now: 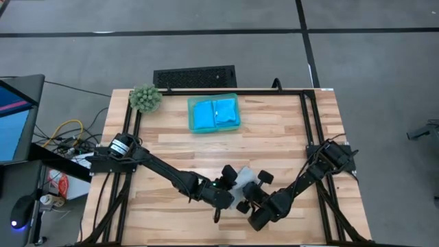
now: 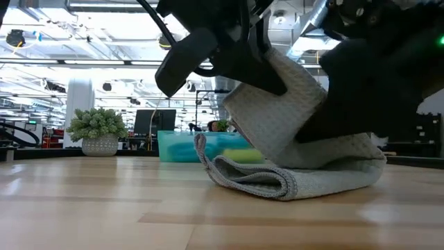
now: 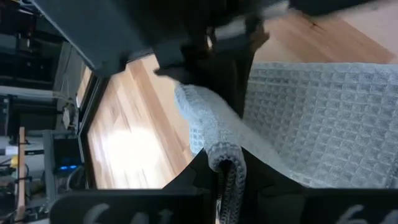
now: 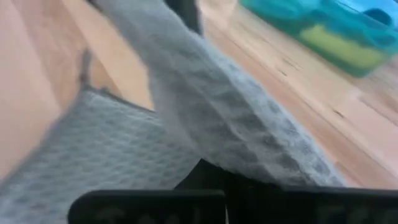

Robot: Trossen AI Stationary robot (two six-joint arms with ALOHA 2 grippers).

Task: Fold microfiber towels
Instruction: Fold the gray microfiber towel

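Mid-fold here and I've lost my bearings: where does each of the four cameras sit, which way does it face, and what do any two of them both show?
High view: above the table, looking straight down; both arms meet at the grey towel.
Low view: at tabletop height, looking level across; arms drop in from above.
Left wrist view: on the left arm; left gripper shut on towel edge.
Right wrist view: on the right arm; right gripper shut on towel.
Shared: high, low and right wrist views all show the teal tray, holding blue towels.

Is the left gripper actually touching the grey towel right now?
Touching. In the left wrist view the left gripper is shut on a bunched edge of the grey towel, pinched between its fingers.
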